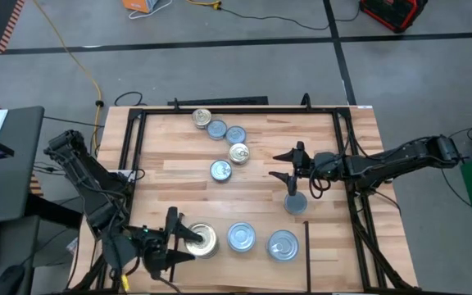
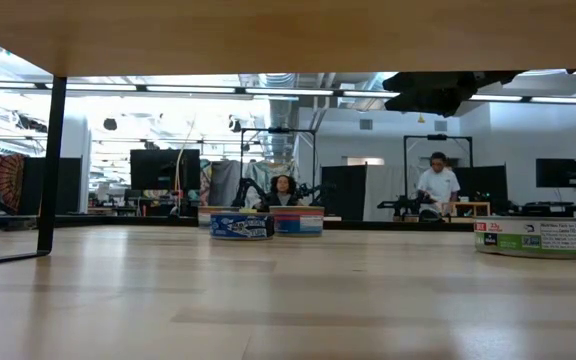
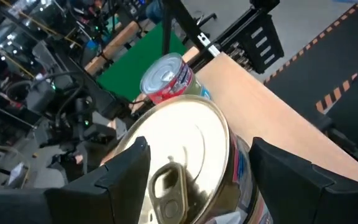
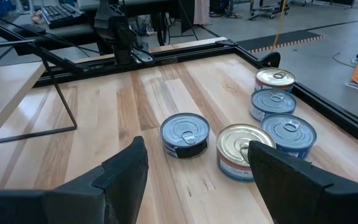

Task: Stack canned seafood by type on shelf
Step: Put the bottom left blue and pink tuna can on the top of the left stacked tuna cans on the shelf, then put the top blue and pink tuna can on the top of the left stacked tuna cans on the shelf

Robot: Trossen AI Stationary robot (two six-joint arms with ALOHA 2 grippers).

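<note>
Canned seafood, lot of at least nine tins visible on the desk (image 1: 179, 184), light wood planking inside a black metal frame (image 1: 134, 143). Front row, near edge: gold-topped stack (image 1: 202, 241), silver-topped tin (image 1: 242, 238) just beside it, larger silver-topped tin (image 1: 283, 245) at the row's right; these three sit side by side where the shelf patch appears to be, though its thin bounding lines are hard to make out. Loose group, toward the far edge: five tins in a curved line, namely a gold-topped tin (image 1: 201, 118), two silver-topped tins (image 1: 217, 129) and (image 1: 235, 135), a second gold-topped tin (image 1: 238, 152), and a lone silver-topped tin (image 1: 220, 170) nearest the desk's middle. Left tool (image 1: 175, 238): fingers spread wide on either side of the gold-topped stack, not seen pressing on it; no load held. Right tool (image 1: 289, 165): fingers wide apart, empty, hovering over bare wood to the right of the loose group, pointed at the lone silver-topped tin. Handling note, judged: the step in hand looks like the left tool letting go of the gold-topped stack and backing away; to fetch the lone silver-topped tin, centre the fingers across its rim, come down level, close on the blue side wall, and keep clear of the gold-topped neighbour just beside it.
</note>
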